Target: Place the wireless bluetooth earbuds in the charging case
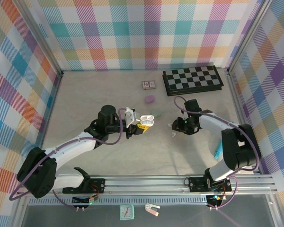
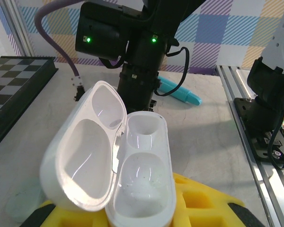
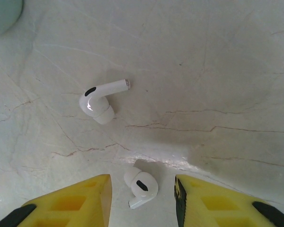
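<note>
Right wrist view: one bud [image 3: 141, 187] lies on the table [image 3: 217, 71] inside the right claw [image 3: 142, 201], stem aimed down-left, jaws narrow yet clear of it on both sides. The second bud [image 3: 100, 100] lies beyond, stem pointing right. The left claw [image 1: 138, 126] clamps the case [image 2: 132, 165], lid open to the left. A teal stick [image 2: 180, 92] lies behind.

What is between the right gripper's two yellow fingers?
A white earbud lies on the table between the right gripper's yellow fingers, touching neither. The right wrist view shows it.
</note>
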Controlling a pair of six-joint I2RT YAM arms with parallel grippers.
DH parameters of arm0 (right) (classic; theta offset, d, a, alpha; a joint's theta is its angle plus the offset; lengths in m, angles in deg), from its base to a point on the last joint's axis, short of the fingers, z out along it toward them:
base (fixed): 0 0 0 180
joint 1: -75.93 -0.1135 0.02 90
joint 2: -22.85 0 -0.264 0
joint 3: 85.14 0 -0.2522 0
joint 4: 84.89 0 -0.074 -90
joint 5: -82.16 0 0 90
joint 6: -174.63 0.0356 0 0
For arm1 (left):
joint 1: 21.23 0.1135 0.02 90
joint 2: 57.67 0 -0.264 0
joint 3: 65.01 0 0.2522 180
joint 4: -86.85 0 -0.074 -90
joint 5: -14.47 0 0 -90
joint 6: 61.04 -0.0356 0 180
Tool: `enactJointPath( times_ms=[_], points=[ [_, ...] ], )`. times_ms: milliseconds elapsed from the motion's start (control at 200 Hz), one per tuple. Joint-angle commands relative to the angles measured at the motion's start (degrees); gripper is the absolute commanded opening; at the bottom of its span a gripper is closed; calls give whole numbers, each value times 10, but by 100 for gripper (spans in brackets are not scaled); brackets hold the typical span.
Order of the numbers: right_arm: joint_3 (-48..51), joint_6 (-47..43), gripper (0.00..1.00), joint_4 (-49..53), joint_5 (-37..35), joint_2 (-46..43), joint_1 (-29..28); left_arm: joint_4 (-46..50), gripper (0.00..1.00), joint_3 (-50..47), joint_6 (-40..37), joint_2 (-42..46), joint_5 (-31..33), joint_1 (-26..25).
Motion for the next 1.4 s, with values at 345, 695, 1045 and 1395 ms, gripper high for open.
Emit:
enactJointPath(
  times_ms=[345, 695, 1045, 1395],
  points=[
    [23, -7, 36, -22, 36, 21, 1, 9, 7, 6, -16, 7, -8, -6],
    [27, -9, 32, -41, 52, 43, 2, 16, 7, 5, -16, 11, -11, -6],
    [30, -12, 22, -37, 52, 36, 1, 25, 7, 7, -23, 17, -5, -6],
    [28, -26, 18, -23, 23, -14, 0, 20, 7, 6, -17, 6, 1, -6]
  ],
)
